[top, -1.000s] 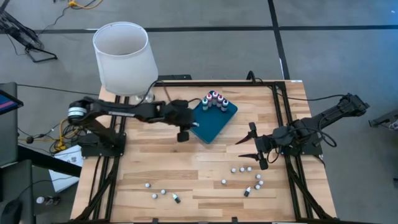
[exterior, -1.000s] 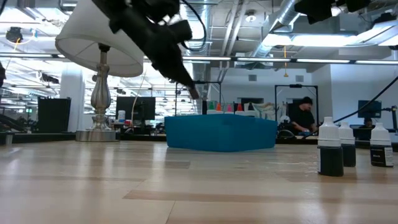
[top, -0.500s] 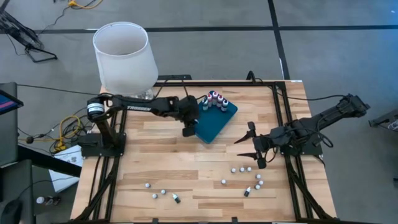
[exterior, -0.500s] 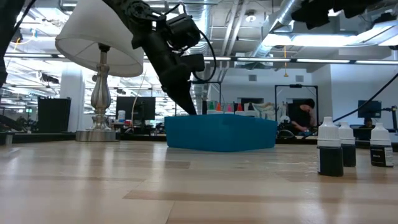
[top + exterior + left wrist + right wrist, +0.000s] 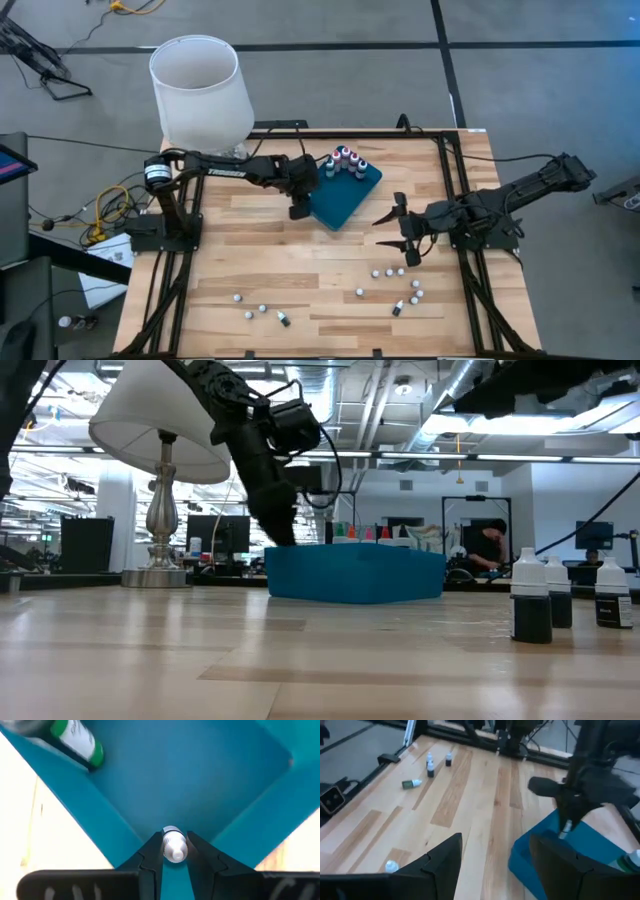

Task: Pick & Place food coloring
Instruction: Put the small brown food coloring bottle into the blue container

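Note:
The teal tray (image 5: 347,198) lies at the table's far middle, with several food coloring bottles (image 5: 344,160) standing in its far corner. More of the bottles (image 5: 396,270) are scattered over the near part of the table. My left gripper (image 5: 298,209) hangs over the tray's left corner, shut on one small whitish bottle (image 5: 173,845). A green-labelled bottle (image 5: 80,742) stands inside the tray, beyond it. My right gripper (image 5: 386,232) stands open above the wood to the right of the tray, holding nothing. My left gripper pinches the small bottle's sides (image 5: 165,846) between its two fingers, with the bottle's whitish top end toward the wrist. The fingers slant steeply down from the table's left. The bottle (image 5: 565,827) hangs below them over the tray's corner; whether it touches the tray floor I cannot tell.
A white-shaded lamp (image 5: 198,88) stands at the far left corner. Loose bottles lie near the front edge (image 5: 262,311) and at the right front (image 5: 412,295). In the low view, dark bottles (image 5: 531,602) stand close at the right. A black frame (image 5: 450,180) borders the table.
My left gripper has sunk toward the tray's left corner and tipped more steeply downward, carrying the small bottle with it. It has stayed shut on the bottle.

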Robot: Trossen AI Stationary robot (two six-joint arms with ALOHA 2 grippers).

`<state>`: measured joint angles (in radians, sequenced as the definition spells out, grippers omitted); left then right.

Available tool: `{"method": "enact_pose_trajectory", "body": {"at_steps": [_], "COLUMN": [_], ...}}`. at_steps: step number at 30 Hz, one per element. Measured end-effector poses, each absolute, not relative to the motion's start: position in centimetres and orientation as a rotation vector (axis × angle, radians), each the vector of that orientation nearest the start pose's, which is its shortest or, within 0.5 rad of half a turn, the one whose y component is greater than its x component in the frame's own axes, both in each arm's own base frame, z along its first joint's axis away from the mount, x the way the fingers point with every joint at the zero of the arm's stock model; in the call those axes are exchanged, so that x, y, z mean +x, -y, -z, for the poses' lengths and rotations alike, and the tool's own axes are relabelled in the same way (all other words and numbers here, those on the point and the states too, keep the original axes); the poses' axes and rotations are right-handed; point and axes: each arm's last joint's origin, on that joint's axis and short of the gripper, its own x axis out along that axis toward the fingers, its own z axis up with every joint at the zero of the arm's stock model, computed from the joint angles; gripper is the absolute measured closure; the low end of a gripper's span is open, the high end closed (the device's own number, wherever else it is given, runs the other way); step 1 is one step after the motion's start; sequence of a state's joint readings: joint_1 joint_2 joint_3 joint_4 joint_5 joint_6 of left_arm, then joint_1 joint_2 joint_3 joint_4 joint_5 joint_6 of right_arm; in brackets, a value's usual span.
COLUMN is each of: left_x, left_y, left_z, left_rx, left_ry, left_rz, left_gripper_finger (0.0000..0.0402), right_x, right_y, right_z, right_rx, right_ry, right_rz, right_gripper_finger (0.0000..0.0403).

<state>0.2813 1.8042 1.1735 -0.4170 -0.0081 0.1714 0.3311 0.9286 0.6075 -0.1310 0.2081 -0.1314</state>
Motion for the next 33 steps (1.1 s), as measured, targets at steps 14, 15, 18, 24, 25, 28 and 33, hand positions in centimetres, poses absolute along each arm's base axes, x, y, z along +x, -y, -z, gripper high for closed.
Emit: {"method": "enact_pose_trajectory", "body": {"at_steps": [14, 15, 18, 24, 25, 28, 33], "left_x": [35.15, 35.15, 35.15, 35.18, 35.19, 35.19, 35.19], "left_y": [-10.18, -10.18, -10.18, -10.19, -10.19, -10.19, -10.19], "left_z": [-17.13, -17.13, -17.13, -17.15, -17.15, -17.15, -17.15], "left_rx": [0.023, 0.022, 0.023, 0.022, 0.022, 0.022, 0.022], "left_ry": [-1.075, -1.076, -1.076, -1.072, -1.071, -1.07, -1.071], "left_rz": [-0.16, -0.16, -0.16, -0.162, -0.161, -0.161, -0.161], "left_gripper_finger": [0.0346, 0.0345, 0.0336, 0.0305, 0.03, 0.0291, 0.0286], "right_x": [19.45, 19.45, 19.45, 19.45, 19.45, 19.45, 19.45], "right_y": [-5.91, -5.91, -5.91, -5.91, -5.91, -5.91, -5.92], "right_z": [-24.9, -24.91, -24.91, -24.91, -24.9, -24.9, -24.9], "right_rx": [-0.251, -0.251, -0.251, -0.251, -0.251, -0.251, -0.252], "right_ry": [-0.442, -0.442, -0.442, -0.442, -0.442, -0.442, -0.442], "right_rz": [-0.145, -0.145, -0.145, -0.145, -0.145, -0.145, -0.145], "right_gripper_finger": [0.018, 0.018, 0.018, 0.018, 0.018, 0.018, 0.018]}}
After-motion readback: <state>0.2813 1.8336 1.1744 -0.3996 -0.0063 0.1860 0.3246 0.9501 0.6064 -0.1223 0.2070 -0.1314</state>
